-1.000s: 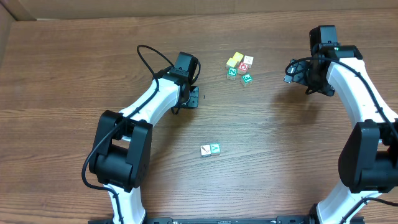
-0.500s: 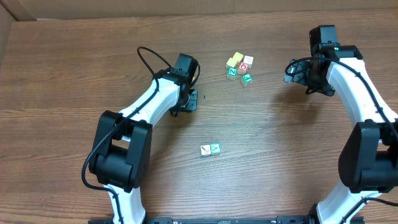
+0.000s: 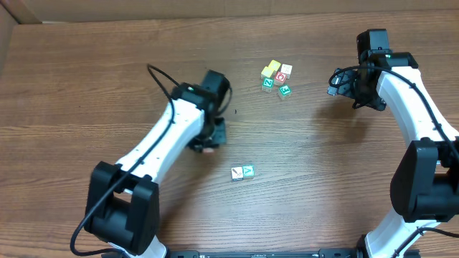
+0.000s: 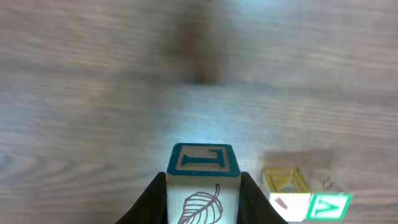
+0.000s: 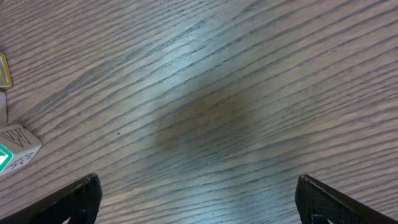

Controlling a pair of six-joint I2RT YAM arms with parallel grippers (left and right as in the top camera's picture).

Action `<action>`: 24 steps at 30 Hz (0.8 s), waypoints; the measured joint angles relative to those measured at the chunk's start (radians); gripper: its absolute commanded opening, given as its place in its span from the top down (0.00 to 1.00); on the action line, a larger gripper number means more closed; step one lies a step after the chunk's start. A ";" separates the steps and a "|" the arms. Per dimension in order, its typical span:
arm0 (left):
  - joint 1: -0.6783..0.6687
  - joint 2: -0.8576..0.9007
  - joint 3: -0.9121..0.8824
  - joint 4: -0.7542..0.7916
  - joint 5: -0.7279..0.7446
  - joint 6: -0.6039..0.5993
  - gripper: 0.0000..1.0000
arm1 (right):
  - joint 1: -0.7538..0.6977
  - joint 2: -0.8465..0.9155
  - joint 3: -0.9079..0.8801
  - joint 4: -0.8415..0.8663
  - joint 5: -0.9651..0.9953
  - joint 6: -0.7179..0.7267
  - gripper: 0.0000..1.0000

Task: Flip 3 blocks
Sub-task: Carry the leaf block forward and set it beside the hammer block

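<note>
Wood table (image 3: 86,79) open between arms, left jaws clamped on leaf-marked block (image 4: 202,193), block pair (image 3: 243,173) near, right jaws apart.

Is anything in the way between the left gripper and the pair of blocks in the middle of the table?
Nothing visible: only bare table lies between the left gripper and the pair of blocks. The gripper is gripping a leaf-marked block, though.
</note>
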 measured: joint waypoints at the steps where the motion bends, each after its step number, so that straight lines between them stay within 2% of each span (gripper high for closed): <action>1: -0.018 0.000 -0.017 0.003 0.001 -0.014 0.79 | 0.000 0.000 0.000 0.000 0.000 0.000 0.00; 11: -0.135 0.000 -0.154 0.056 0.012 -0.134 0.71 | 0.000 0.000 0.000 0.000 0.000 0.000 0.00; 20: -0.140 -0.006 -0.239 0.161 0.030 -0.160 0.71 | 0.000 0.000 0.000 -0.001 0.000 0.000 0.00; 24: -0.130 -0.005 -0.229 0.137 0.043 -0.159 0.65 | 0.000 0.000 0.000 0.000 0.000 0.000 0.00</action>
